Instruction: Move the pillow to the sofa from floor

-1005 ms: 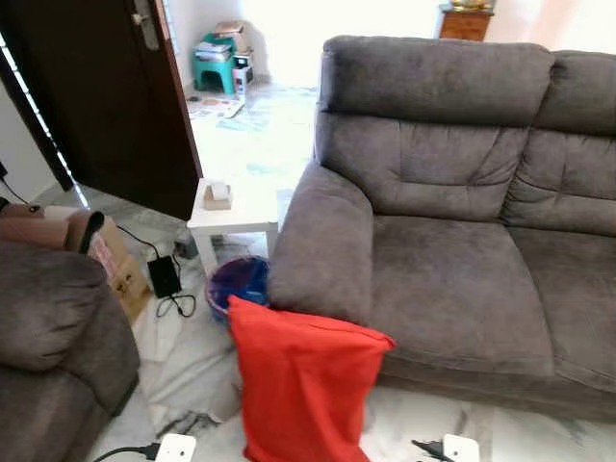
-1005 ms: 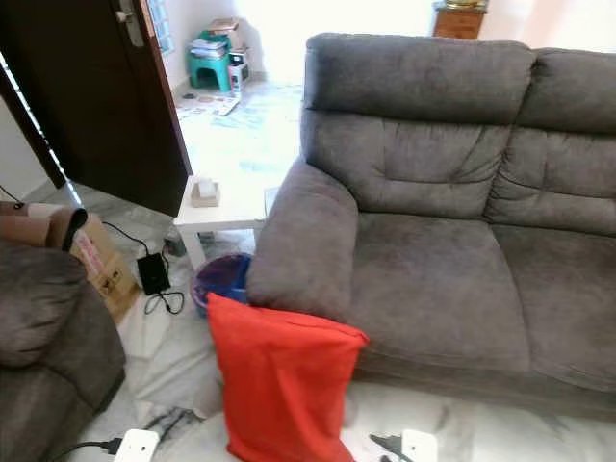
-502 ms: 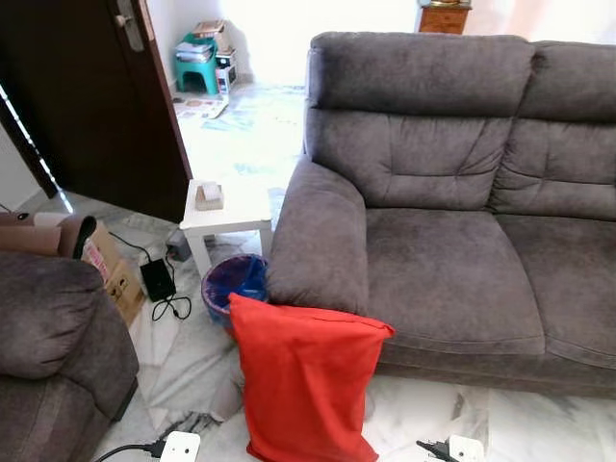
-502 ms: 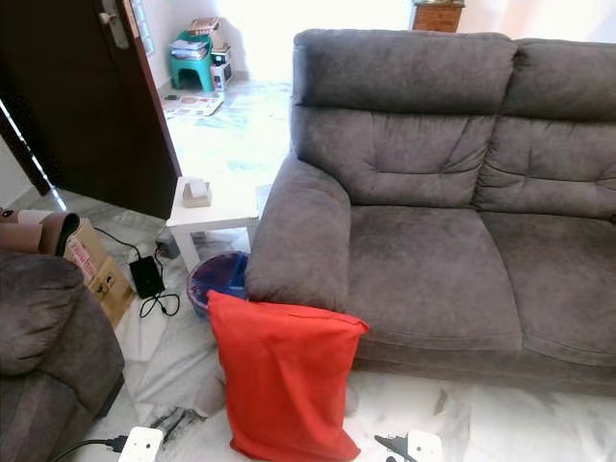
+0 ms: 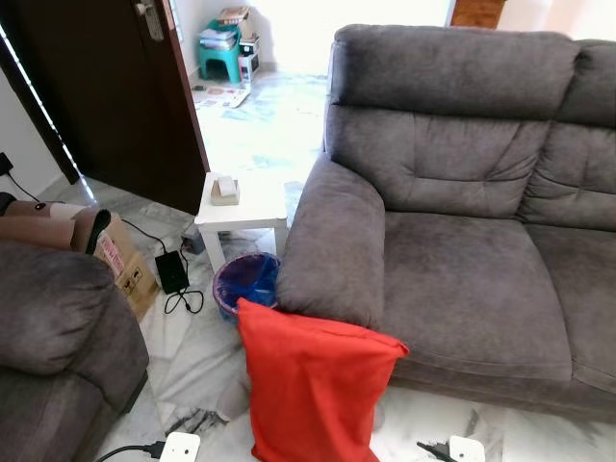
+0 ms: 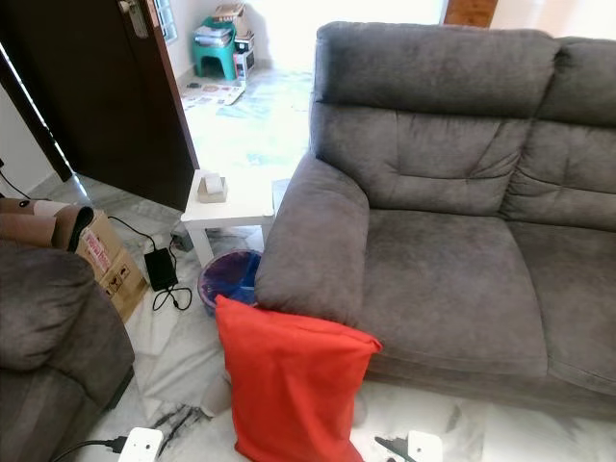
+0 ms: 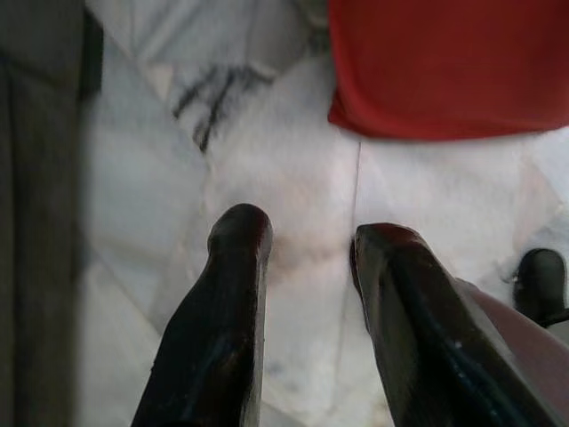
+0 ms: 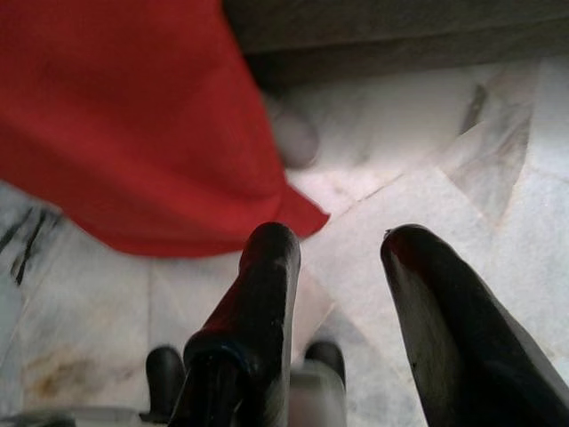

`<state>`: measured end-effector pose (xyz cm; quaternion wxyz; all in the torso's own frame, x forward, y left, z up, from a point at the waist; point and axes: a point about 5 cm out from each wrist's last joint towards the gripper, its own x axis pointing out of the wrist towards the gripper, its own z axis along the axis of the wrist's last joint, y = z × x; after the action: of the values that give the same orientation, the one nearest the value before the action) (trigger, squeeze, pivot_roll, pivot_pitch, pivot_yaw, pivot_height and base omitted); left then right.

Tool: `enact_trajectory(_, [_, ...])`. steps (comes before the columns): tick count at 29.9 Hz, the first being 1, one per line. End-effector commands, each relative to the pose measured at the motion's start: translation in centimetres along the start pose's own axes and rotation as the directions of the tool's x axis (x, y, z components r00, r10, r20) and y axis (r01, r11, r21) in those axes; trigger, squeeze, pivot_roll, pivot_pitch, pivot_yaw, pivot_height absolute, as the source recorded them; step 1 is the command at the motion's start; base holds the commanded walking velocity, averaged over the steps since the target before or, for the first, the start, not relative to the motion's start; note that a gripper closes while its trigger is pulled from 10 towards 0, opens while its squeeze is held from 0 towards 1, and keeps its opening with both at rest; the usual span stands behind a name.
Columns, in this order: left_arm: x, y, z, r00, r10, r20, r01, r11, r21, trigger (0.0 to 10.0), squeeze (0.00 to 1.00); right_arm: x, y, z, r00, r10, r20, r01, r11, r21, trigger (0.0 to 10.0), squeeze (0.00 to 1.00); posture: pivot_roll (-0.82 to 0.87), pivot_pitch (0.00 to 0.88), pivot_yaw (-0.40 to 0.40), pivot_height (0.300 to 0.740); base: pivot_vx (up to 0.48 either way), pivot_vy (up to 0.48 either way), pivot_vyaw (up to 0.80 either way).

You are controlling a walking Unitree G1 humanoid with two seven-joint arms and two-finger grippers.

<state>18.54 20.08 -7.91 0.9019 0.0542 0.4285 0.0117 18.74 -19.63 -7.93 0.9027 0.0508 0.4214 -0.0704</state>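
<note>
Approach step: red pillow [image 5: 310,390] stands on floor [image 5: 197,358] against sofa [image 5: 462,279] arm; left gripper [image 7: 307,245] and right gripper [image 8: 342,245] both open, empty—next, reach and grasp.

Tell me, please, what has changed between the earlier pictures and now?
Both grippers have moved a little and the head camera has moved, so the whole scene sits a little differently in the picture. The red pillow leans on the sofa armrest as before, its foot on the floor. Nothing was taken hold of or let go; left gripper and right gripper are open above the floor.

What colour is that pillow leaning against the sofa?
Plain red; the pillow shows best in the left eye view.
</note>
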Motion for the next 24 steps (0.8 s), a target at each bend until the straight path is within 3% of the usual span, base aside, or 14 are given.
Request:
enact_trajectory(1, [-0.48,2.02,-1.81,0.993,0.07,-0.092,-0.089,0.971,-0.22,10.0,0.0,-0.81,2.79,-3.81,0.981,0.146,-0.129,-0.128,0.982,0.135,10.0,0.0,0.14,0.041,0.06,0.74,0.379,0.0,0.0])
enact_trajectory(5, [-0.46,1.98,-1.76,0.993,0.07,-0.091,-0.089,0.971,-0.223,10.0,0.0,-0.8,2.77,-3.74,0.981,0.146,-0.126,-0.129,0.982,0.135,10.0,0.0,0.14,0.042,0.06,0.74,0.368,0.0,0.0])
enact_trajectory(16, [-0.47,2.1,-1.35,0.994,0.104,-0.04,-0.11,0.965,-0.236,10.0,0.0,-0.77,2.77,-3.47,0.983,0.152,-0.098,-0.139,0.982,0.131,10.0,0.0,0.16,0.038,0.05,0.74,0.0,0.0,0.0])
enact_trajectory(24, [-0.42,1.49,-1.62,0.994,0.082,-0.07,-0.095,0.971,-0.221,10.0,0.0,-0.74,2.11,-3.4,0.986,0.128,-0.106,-0.12,0.99,0.08,10.0,0.0,0.15,0.027,0.039,0.74,0.0,0.0,0.0])
